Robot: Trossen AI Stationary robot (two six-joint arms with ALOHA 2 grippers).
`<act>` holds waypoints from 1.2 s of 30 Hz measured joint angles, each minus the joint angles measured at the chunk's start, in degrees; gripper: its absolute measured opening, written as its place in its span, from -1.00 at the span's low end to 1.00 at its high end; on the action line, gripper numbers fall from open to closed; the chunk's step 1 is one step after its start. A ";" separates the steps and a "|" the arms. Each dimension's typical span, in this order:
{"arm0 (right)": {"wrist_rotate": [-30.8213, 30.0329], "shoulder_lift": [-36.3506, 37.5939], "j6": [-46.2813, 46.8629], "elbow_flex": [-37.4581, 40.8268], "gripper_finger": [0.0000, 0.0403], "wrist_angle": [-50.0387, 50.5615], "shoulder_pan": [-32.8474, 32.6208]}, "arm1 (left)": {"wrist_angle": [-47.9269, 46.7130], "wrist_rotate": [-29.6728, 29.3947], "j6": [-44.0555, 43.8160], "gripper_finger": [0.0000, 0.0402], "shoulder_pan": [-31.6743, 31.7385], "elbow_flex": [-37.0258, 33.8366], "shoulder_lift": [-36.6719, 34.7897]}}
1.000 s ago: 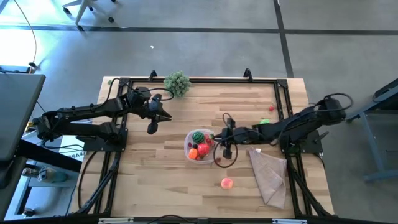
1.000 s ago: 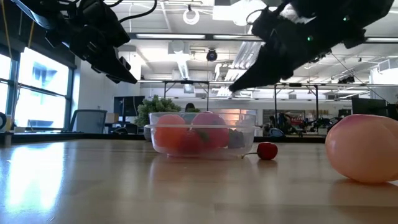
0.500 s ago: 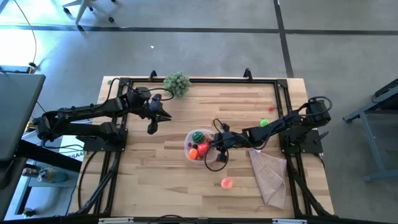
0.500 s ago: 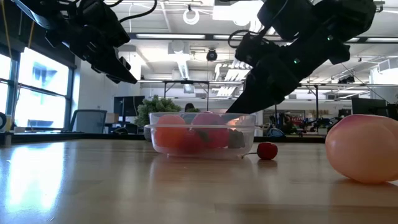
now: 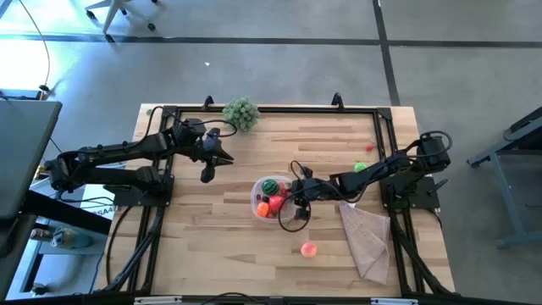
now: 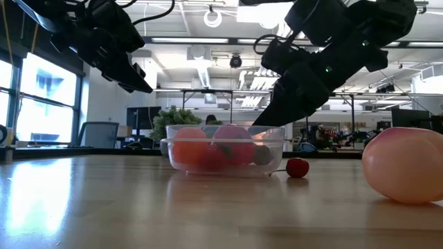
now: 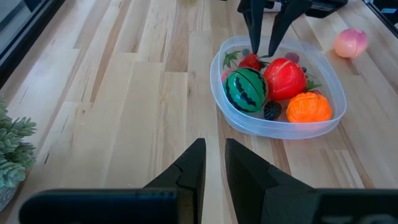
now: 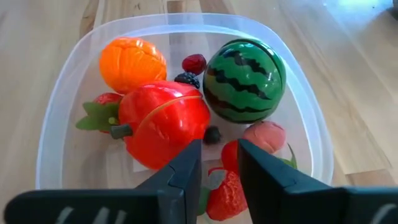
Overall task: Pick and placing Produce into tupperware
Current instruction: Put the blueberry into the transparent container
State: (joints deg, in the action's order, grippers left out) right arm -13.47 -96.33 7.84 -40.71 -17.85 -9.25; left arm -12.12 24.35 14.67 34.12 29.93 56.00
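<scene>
Right wrist view shows the round clear plastic tupperware (image 8: 186, 118) already holding most of the produce: a striped green watermelon ball (image 8: 244, 79), red tomato (image 8: 163, 122), orange (image 8: 132, 63), strawberries and berries. The right gripper (image 8: 217, 163) hangs over its rim, fingers slightly apart, gripping nothing. Left outside on the table are a pink peach (image 5: 309, 249), a small cherry (image 6: 297, 167) and green and red pieces (image 5: 365, 158). The left gripper (image 5: 207, 175) waits closed, well apart.

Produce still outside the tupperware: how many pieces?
4: a pink one toward the near edge, a green one and a red one by the right arm, and a cherry beside the tupperware. Others may be hidden.
</scene>
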 joint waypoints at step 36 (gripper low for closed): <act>-13.97 8.52 11.32 17.37 -0.52 -8.15 -7.07 | -0.01 -0.01 0.00 -0.75 0.01 0.00 0.01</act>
State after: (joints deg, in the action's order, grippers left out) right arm -27.44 -87.81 19.16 -23.34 -25.99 -16.31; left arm -12.13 24.34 14.66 34.13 29.93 56.01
